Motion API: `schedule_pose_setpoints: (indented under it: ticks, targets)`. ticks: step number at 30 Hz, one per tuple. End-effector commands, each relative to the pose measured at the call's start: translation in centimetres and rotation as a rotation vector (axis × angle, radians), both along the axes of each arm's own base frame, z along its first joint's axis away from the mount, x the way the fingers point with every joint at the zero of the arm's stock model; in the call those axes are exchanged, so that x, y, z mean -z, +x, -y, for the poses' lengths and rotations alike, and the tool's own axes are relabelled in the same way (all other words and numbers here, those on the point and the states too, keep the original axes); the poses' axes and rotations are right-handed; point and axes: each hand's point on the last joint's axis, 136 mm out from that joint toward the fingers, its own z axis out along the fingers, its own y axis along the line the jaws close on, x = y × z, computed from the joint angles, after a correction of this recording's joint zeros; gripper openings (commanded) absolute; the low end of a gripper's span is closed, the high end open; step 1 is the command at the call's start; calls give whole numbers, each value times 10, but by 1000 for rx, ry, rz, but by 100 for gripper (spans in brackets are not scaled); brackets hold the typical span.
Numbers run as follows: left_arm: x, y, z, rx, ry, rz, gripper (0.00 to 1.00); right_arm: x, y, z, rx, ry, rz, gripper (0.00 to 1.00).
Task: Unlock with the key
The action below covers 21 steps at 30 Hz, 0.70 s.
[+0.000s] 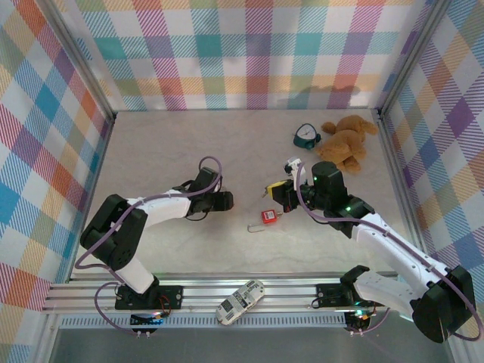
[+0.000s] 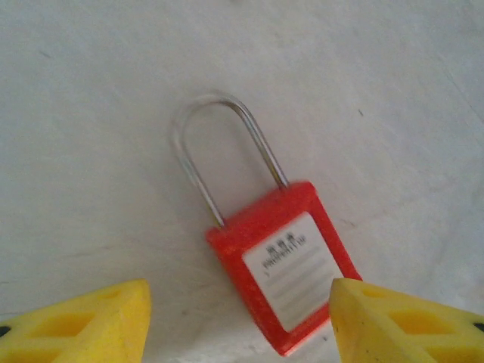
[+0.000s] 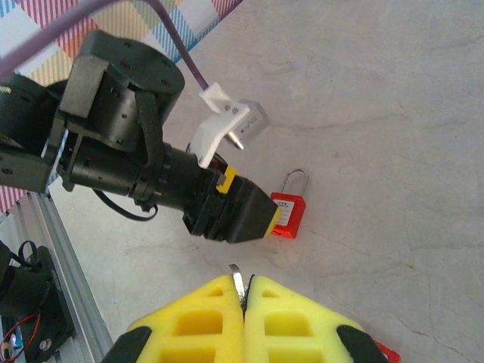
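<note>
- The left gripper [image 2: 240,306] has its jaws apart, one on each side of the red padlock [image 2: 283,265], which lies flat on the table [image 2: 91,113].
- The right gripper [image 3: 243,291] is pinched together on what seems to be the key [image 3: 237,274], a thin metal sliver.

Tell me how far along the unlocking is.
Done: the right gripper is shut on a thin metal blade, apparently the key. In hand: the open left gripper flanks the red padlock lying on the table. Left: grip it, insert key, turn; shackle looks closed.
</note>
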Motion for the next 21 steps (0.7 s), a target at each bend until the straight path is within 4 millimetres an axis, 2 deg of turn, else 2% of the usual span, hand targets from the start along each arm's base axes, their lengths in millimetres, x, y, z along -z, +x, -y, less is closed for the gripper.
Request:
schedule_pose_setpoints:
  ticks: [1, 4, 11, 15, 21]
  targets:
    - [-5, 8, -19, -88, 111, -21, 63, -5, 2, -1, 5, 5, 17, 3]
    - [-1, 7, -12, -91, 122, -74, 63, -5, 3, -1, 10, 5, 22, 3]
    - [-17, 16, -5, -90, 160, -57, 65, -10, 2, 0, 5, 5, 42, 3]
    - [-7, 15, 0, -82, 160, -107, 65, -10, 1, 0, 4, 11, 47, 3]
    - [9, 2, 16, -56, 120, -158, 65, -6, 0, 2, 9, 10, 51, 3]
